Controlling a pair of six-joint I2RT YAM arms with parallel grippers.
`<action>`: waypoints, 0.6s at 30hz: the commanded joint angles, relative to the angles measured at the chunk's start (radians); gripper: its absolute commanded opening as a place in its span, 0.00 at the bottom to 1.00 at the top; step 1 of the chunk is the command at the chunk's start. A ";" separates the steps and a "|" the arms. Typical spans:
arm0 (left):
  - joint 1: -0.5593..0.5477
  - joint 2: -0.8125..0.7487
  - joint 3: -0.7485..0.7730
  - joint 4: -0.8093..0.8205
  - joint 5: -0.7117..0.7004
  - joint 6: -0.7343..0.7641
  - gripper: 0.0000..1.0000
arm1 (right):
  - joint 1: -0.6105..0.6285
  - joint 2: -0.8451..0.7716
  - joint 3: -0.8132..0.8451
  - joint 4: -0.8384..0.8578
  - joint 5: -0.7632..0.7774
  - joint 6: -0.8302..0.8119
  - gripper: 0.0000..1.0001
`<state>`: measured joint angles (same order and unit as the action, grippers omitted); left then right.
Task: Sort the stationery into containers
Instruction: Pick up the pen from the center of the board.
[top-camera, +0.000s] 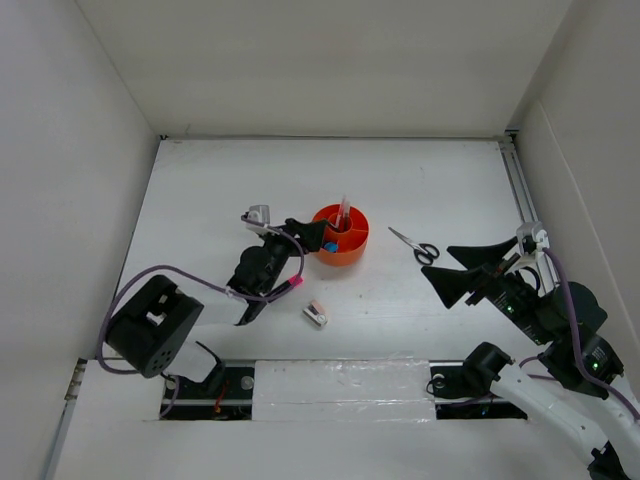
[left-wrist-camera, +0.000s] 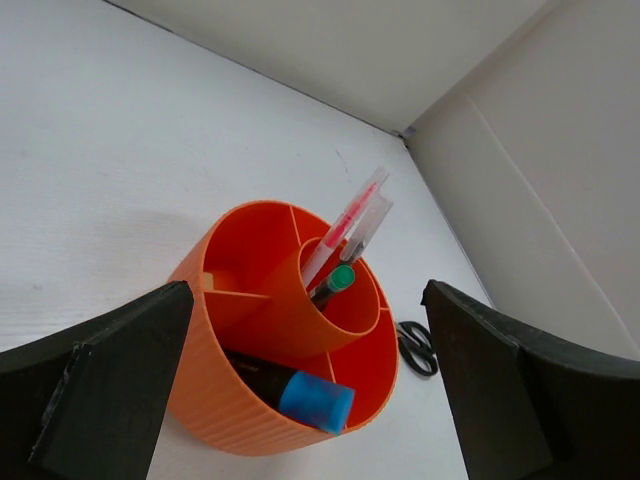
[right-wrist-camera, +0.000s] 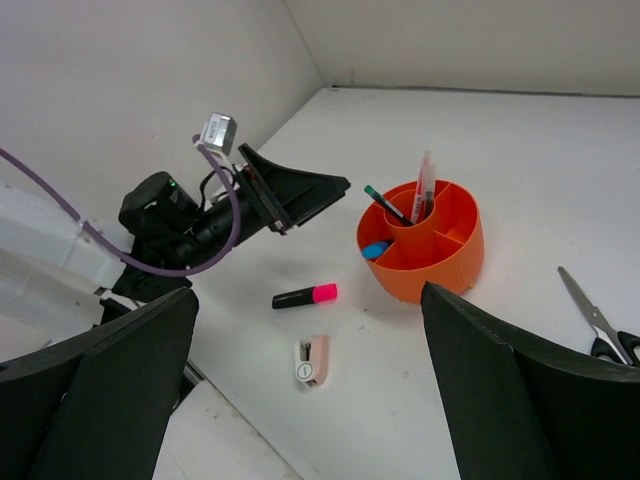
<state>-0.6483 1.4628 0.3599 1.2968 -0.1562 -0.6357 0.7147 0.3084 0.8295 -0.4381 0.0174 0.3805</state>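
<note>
Left gripper (left-wrist-camera: 308, 292) gapes beside organiser (left-wrist-camera: 230, 400); right gripper (top-camera: 444, 264) gapes near scissors (top-camera: 418, 247).

Pens (top-camera: 343, 212) stand in the organiser (top-camera: 342, 256)'s middle cup, a marker (top-camera: 329, 246) in a side slot. Scissors (top-camera: 416, 246) lie right of it, another marker (right-wrist-camera: 304, 296) and clip (top-camera: 316, 315) in front.

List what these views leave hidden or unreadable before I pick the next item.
- Top view: pink-capped marker, body partly hidden under the left arm.
- Right wrist view: scissors, handles cut off at the right edge.
- Left wrist view: blue-capped marker, lower body hidden by the orange organiser wall.
- Top view: clip-like piece, too small to identify.
</note>
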 joint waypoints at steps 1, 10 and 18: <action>-0.014 -0.122 -0.044 0.757 -0.074 0.077 1.00 | 0.006 0.006 0.007 0.065 -0.013 -0.015 0.99; 0.004 -0.746 -0.038 -0.272 -0.290 0.019 1.00 | 0.006 0.028 0.025 0.033 0.078 -0.006 0.99; 0.026 -1.354 -0.106 -0.888 -0.167 -0.256 1.00 | 0.015 0.028 -0.004 0.097 0.040 -0.006 0.99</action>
<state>-0.6247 0.1612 0.2619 0.6617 -0.3996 -0.8330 0.7151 0.3309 0.8284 -0.4297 0.0715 0.3809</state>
